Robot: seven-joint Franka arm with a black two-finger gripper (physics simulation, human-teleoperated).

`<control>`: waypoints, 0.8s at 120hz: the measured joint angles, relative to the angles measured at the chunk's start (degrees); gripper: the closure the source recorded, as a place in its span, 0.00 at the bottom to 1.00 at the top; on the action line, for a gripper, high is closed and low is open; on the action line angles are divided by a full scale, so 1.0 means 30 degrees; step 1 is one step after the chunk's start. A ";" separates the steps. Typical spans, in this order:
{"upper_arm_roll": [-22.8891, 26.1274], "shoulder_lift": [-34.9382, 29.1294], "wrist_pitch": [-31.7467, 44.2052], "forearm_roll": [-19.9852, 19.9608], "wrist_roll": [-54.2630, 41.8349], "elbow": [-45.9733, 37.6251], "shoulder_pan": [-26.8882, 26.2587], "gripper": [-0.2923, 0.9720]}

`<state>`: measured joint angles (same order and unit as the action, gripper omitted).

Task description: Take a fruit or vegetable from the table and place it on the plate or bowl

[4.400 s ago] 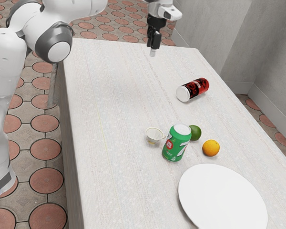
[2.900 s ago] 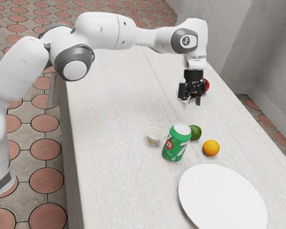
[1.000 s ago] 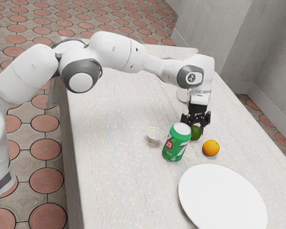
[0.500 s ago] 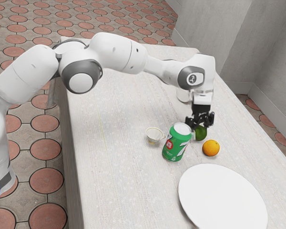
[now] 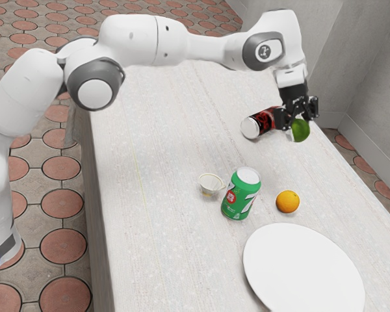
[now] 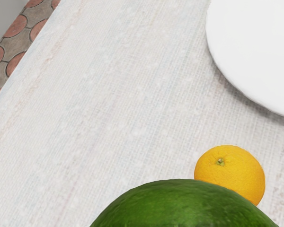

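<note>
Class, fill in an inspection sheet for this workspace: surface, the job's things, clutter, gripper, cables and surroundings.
Surface: pale speckled table, flat and dry-looking.
Job's things: lime held in the air above the table; orange resting on the table; white plate lying flat, close to the orange.
Clutter: green soda can standing upright; red can lying on its side; small pale cup beside the green soda can.
Gripper: gripper shut on the lime, raised clear of the table, next to the red can in the exterior view.
Cables: nothing seen.
Surroundings: floor of round red tiles; grey walls.
</note>
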<state>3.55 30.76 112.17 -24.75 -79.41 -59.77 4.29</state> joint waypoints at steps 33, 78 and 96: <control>0.2067 -0.0676 -0.0025 -0.0227 0.0228 -0.0019 -0.2206 0.65; 0.1934 0.0797 0.0683 0.1014 0.0761 -0.1932 -0.5088 0.67; 0.1933 0.1660 0.1345 0.1299 0.0974 -0.2038 -0.5428 0.67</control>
<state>9.35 35.74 116.20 -20.85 -76.49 -65.89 -11.99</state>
